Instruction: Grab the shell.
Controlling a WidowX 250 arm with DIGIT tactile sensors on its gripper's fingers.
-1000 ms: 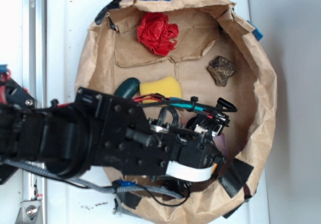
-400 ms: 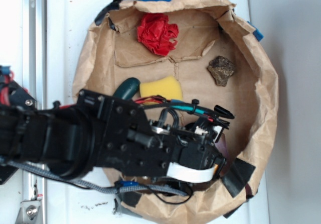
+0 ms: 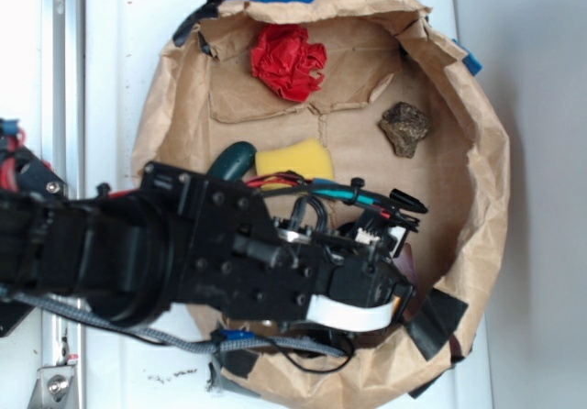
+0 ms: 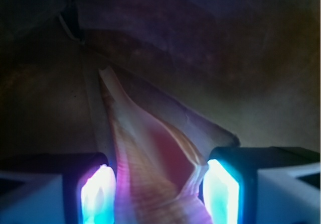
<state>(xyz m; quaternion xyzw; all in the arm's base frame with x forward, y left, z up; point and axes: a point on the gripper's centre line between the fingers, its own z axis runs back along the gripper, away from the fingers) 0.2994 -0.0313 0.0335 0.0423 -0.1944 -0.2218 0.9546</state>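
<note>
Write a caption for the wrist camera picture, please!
Shell sits between the gripper and its two glowing fingers.

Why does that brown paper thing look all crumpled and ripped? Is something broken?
Yes, the paper bag used as a bin is torn open, its rim crumpled and patched with black and blue tape. Nothing has spilled. The shell lies whole between the end effector fingers.

You are looking at a robot test bench, not a home: a white tabletop [image 3: 119, 51], a taped brown paper bin [image 3: 477, 198] of props, exposed arm cables [image 3: 303, 187].
</note>
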